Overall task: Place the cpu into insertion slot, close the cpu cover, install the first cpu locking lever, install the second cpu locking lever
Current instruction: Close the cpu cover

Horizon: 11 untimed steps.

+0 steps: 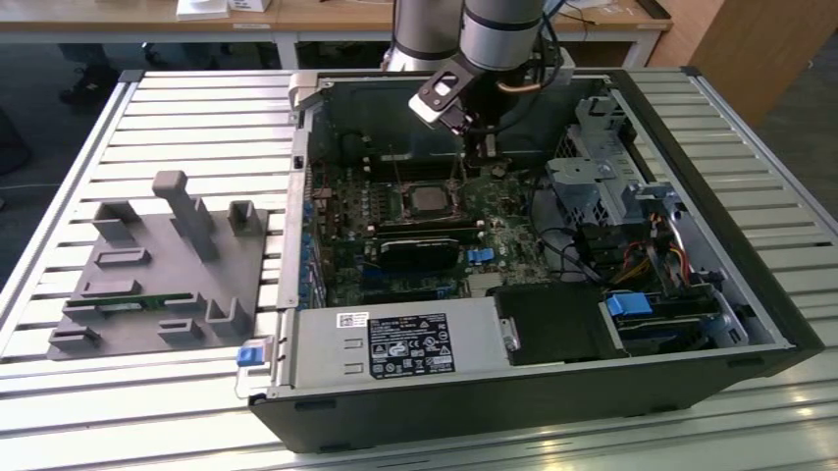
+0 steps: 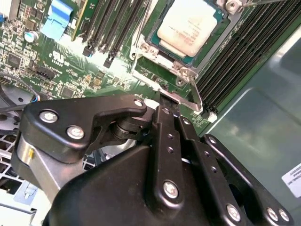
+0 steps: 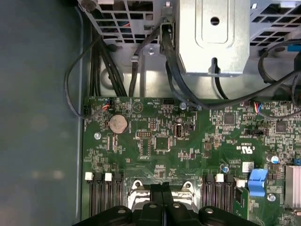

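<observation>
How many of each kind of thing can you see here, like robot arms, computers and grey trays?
Robot arm: 1
Gripper: 1
Open computer case: 1
Cpu: 1
Grey holder tray: 1
Total: 5

Open computer case [image 1: 524,402]: encloses the gripper [image 1: 481,147]. Memory slots [image 2: 117,23]: just beside it. Coin battery [image 3: 117,123], black cables [image 3: 101,66]: near. Power supply [image 1: 392,343]: apart. Grey fixture block [image 1: 157,275], on slatted desk [image 1: 78,392]: well apart.
</observation>
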Tool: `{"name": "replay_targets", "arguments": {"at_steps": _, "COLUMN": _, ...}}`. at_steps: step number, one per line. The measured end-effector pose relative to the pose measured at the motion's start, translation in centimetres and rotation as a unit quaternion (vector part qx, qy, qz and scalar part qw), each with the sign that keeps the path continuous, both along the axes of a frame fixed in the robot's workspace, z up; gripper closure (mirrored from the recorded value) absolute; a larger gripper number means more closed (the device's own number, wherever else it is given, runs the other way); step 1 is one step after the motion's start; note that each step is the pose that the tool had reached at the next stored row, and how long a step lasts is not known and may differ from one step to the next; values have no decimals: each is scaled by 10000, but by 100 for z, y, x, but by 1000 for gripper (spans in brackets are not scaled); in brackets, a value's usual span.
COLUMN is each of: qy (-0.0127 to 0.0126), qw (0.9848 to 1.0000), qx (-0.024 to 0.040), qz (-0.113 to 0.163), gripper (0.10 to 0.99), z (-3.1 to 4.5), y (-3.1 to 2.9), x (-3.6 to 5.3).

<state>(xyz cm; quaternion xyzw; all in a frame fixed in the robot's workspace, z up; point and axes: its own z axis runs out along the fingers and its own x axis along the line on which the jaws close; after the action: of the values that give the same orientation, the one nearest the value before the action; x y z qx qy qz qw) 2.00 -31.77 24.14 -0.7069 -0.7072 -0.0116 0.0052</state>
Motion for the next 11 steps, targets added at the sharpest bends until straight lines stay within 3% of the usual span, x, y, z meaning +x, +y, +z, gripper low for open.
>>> {"name": "replay_targets", "arguments": {"at_steps": 11, "qy": -1, "qw": 10000, "qx": 3, "qz": 0, "gripper": 969, "z": -15, "y": 0, "x": -89}}
